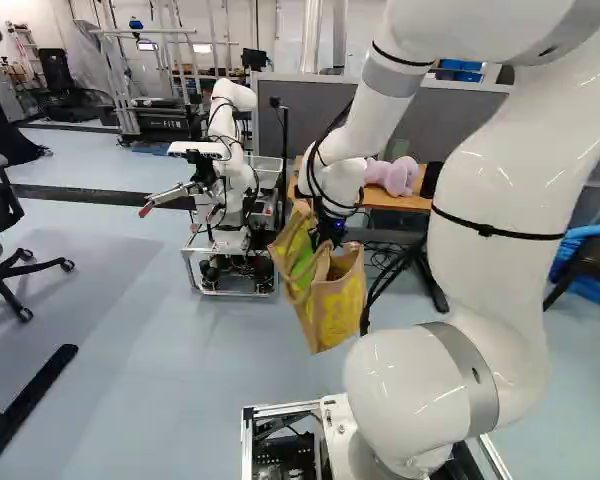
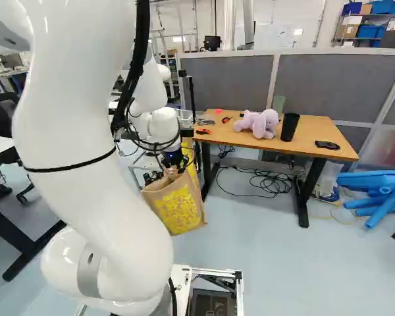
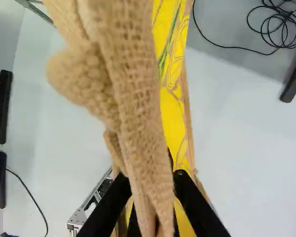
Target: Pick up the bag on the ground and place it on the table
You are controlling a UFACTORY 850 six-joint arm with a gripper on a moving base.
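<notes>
In the left base view my gripper (image 1: 330,232) holds the tan and yellow bag (image 1: 338,308) by its handles, and the bag hangs tilted above the floor. The right base view shows the bag (image 2: 179,207) to the left of the wooden table (image 2: 316,135), its upper part close to the table's left end. In the wrist view the gripper (image 3: 151,178) is shut on the woven handle (image 3: 138,98), which hides parts of the fingers. The bag's yellow side (image 3: 175,123) shows behind the handle.
On the table are a purple plush toy (image 2: 258,124), a black cup (image 2: 289,127) and small items. Dark table legs (image 2: 309,191) and coiled cables (image 2: 270,183) are below. Another robot (image 1: 230,170) stands beyond the bag. A grey partition (image 2: 342,85) backs the table.
</notes>
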